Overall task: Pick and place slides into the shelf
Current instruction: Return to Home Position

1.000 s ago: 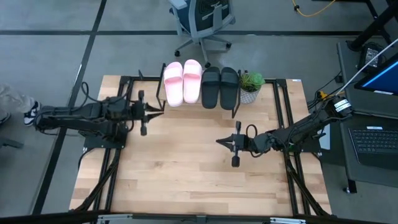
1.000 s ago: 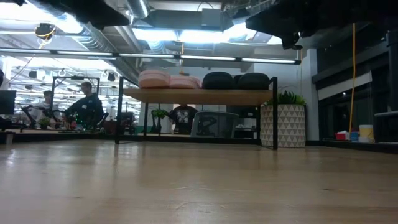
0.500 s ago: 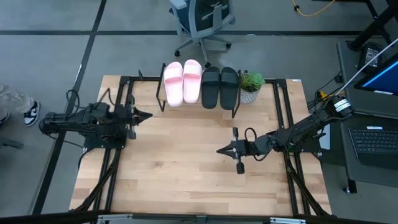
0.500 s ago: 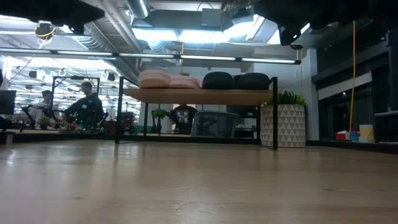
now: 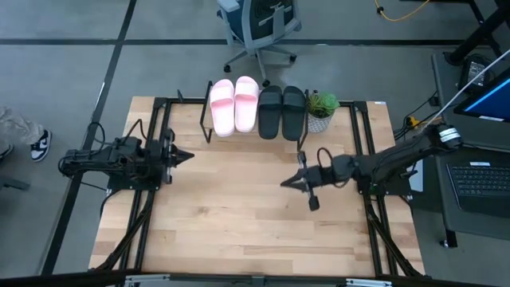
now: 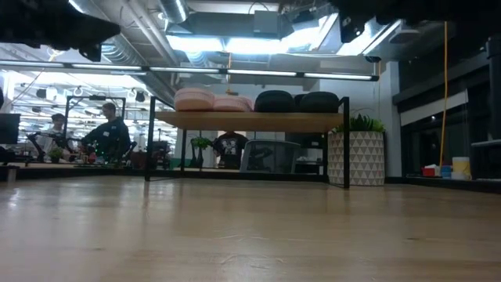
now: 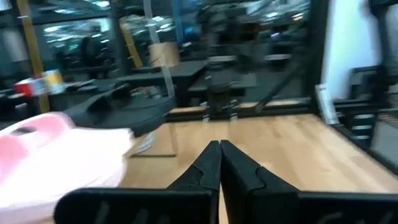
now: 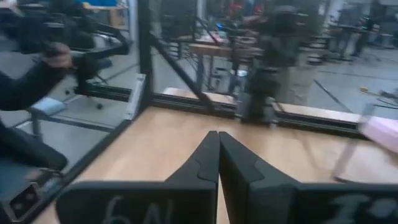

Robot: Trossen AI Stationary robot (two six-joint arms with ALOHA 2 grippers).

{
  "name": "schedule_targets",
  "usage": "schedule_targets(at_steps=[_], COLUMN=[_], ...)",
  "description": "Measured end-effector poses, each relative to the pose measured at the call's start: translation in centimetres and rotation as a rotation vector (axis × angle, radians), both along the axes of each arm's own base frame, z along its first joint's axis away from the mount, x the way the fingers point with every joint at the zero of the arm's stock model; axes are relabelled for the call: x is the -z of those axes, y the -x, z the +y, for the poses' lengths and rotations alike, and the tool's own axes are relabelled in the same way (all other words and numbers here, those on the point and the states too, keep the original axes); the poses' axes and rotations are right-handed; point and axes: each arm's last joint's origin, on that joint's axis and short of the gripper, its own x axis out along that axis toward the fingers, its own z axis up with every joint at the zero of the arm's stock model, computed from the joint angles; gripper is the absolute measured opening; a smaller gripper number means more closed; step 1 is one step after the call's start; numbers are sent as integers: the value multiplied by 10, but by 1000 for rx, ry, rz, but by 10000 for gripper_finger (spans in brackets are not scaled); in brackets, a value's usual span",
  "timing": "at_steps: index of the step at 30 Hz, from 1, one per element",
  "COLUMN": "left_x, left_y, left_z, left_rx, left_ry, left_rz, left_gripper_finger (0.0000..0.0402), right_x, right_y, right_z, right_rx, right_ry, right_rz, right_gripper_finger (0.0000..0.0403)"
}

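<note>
The left tool (image 5: 185, 155) and right tool (image 5: 285, 183) are each pressed together, empty, out in front of the shelf (image 6: 243, 121). Only the low view shows its plank beneath the pink slides (image 5: 234, 104) and black slides (image 5: 282, 111).

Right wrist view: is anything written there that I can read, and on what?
"6 N", roughly: pale handwriting on the dark bar behind the shut right pincer, above the table.
Second scrawl at that bar's other end: cut off, unreadable.
Nothing else legible there.
</note>
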Motion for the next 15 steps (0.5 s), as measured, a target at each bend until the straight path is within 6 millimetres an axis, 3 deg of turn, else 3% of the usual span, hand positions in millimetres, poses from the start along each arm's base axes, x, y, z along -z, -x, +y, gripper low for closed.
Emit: schedule_targets(at_steps=[8,15], left_x=[3,36], left_y=[-2,-15], left_z=[-1,1], left_rx=[52,22], left_ry=[2,23], left_rz=[-4,-12], left_gripper_finger=[0,0], right_x=[-16,-25], right_y=[25,42], right_z=[-26,-36], right_rx=[68,90], right_ry=[90,91], right_rz=[60,69], right_gripper_finger=[10,10])
